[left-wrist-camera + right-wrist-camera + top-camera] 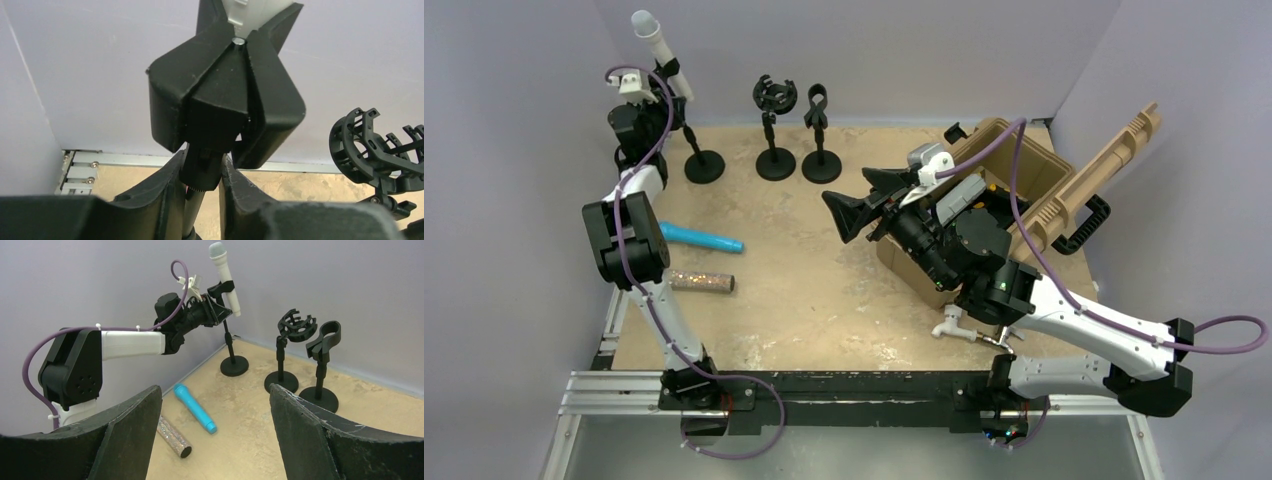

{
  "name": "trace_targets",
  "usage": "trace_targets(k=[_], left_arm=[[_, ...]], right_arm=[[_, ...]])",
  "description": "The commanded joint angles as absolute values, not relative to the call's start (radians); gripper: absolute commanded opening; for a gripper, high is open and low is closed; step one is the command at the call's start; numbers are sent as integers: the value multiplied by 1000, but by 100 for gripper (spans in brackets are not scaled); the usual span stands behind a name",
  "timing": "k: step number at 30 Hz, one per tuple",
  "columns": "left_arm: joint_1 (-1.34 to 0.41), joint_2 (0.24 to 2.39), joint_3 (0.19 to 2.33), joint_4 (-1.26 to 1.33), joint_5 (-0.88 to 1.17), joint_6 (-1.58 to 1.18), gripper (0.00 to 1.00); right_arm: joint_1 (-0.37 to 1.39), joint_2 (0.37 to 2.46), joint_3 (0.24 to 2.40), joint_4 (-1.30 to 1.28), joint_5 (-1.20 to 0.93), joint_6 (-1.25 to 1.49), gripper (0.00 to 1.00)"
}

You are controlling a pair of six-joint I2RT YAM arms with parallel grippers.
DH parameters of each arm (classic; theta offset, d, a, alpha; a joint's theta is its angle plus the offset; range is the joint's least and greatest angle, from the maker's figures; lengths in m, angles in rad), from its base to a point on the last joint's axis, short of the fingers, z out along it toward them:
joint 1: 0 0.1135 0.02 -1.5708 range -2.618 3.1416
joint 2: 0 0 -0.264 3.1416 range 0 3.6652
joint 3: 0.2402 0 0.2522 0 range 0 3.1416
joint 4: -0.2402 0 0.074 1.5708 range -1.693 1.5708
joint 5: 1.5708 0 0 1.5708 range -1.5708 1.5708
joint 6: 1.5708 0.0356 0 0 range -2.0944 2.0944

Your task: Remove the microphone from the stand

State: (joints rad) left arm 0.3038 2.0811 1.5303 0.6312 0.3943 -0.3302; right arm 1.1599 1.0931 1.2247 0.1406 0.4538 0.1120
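A white microphone with a grey head sits tilted in the black clip of the far-left stand. It also shows in the right wrist view. My left gripper is shut on the stand's neck just under the clip. In the left wrist view the clip fills the top, and the threaded joint is pinched between my fingers. The microphone's white butt shows at the top edge. My right gripper is open and empty, held above the table's middle and facing the stands.
Two empty black stands stand right of the held one. A blue microphone and a glittery microphone lie on the table at the left. An open tan case sits at the right.
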Motion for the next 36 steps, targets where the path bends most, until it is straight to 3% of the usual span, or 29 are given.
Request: trace_targets(k=[1,4,22,36], left_arm=[[302,2087,1545,665,433,-344,12],[298,2048,1493,691,451,-343,0],[59,1563,897,774,325,-315,0],[-212,1343,720,680,367,-326,0]], right_arm=[[1158,1093,1261,157,462,114,77],[1158,1086,1260,159,455,114,77],[1159,1004,1189,207,413,109,77],[1158,1076,1313,135,421,98,77]])
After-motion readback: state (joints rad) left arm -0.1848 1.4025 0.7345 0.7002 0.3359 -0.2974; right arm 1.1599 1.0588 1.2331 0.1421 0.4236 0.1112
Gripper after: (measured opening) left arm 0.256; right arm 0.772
